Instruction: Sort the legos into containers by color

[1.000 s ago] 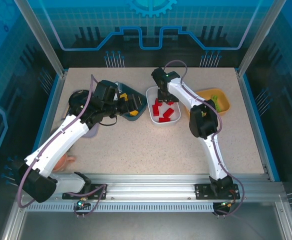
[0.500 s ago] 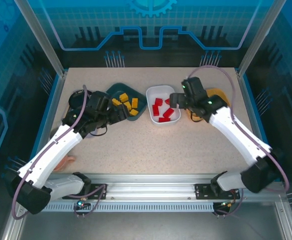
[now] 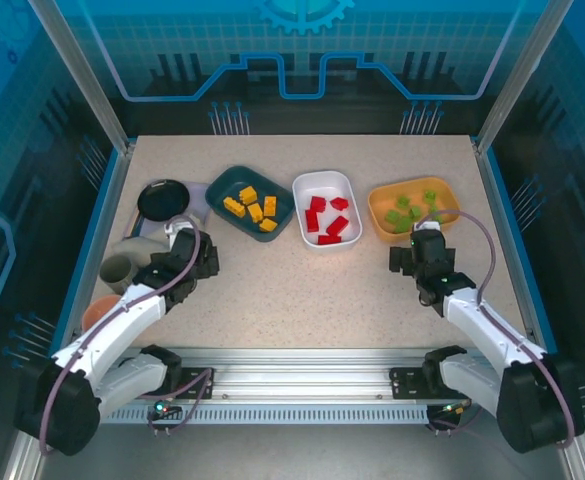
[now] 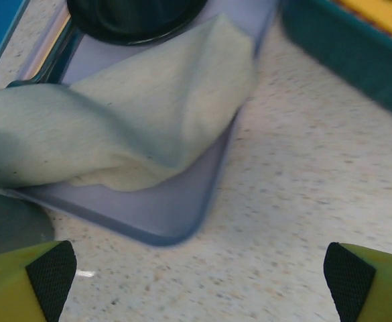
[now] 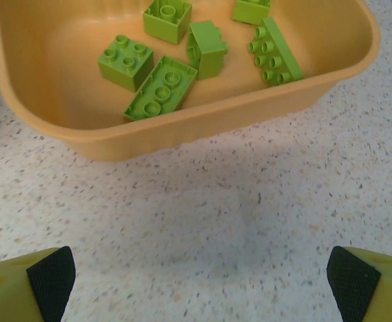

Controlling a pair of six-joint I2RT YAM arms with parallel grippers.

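Note:
Three containers stand in a row at the back. The dark teal tray (image 3: 232,181) holds several yellow-orange legos (image 3: 254,207). Red legos (image 3: 324,222) lie in the white tray (image 3: 345,188). Green legos (image 3: 412,208) lie in the orange tray (image 3: 377,215). My left gripper (image 3: 189,246) is low at the left, open and empty, short of the teal tray (image 4: 343,54). In its wrist view the left gripper (image 4: 196,275) hangs over bare table. My right gripper (image 3: 424,243) is open and empty just in front of the orange tray (image 5: 202,124) with its green legos (image 5: 161,87). The right gripper (image 5: 199,278) also hangs over bare table.
A black round dish (image 3: 164,199) sits at the back left. A pale cloth (image 4: 135,127) lies on a lavender tray (image 4: 162,215) just ahead of my left fingers. A pinkish bowl (image 3: 102,310) sits near the left edge.
Both arms have pulled back from the trays toward the near edge, uncovering all three. Both grippers have opened wide.

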